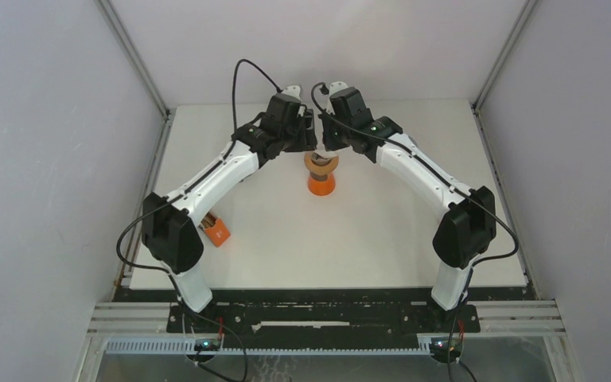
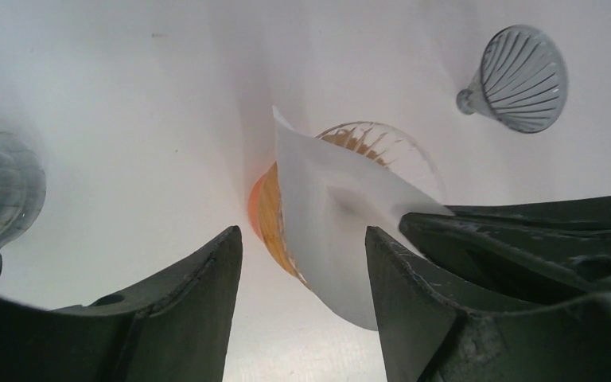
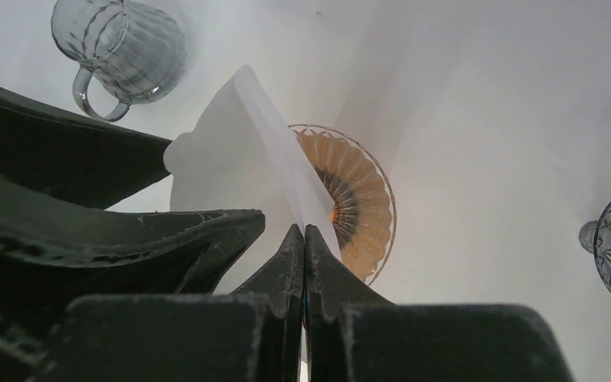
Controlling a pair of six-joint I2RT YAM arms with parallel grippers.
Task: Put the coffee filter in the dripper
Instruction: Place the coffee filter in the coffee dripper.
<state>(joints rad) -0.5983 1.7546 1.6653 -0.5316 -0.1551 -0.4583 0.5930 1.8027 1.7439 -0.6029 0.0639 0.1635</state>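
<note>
A glass dripper [image 1: 321,185] on an orange base stands at the table's middle back. It also shows in the left wrist view [image 2: 374,142] and the right wrist view [image 3: 356,199]. My right gripper [image 3: 302,232] is shut on the edge of the white paper coffee filter [image 3: 227,155] and holds it tilted just above the dripper's rim. In the left wrist view the filter [image 2: 330,231] hangs in front of the dripper. My left gripper [image 2: 302,232] is open beside it, and the filter's lower part shows between its fingers. Both grippers, left [image 1: 305,148] and right [image 1: 328,148], meet over the dripper.
A glass mug [image 3: 123,44] stands on the white table; it also shows in the left wrist view [image 2: 0,191]. A clear footed glass stands upright. A small orange object [image 1: 217,231] sits by the left arm.
</note>
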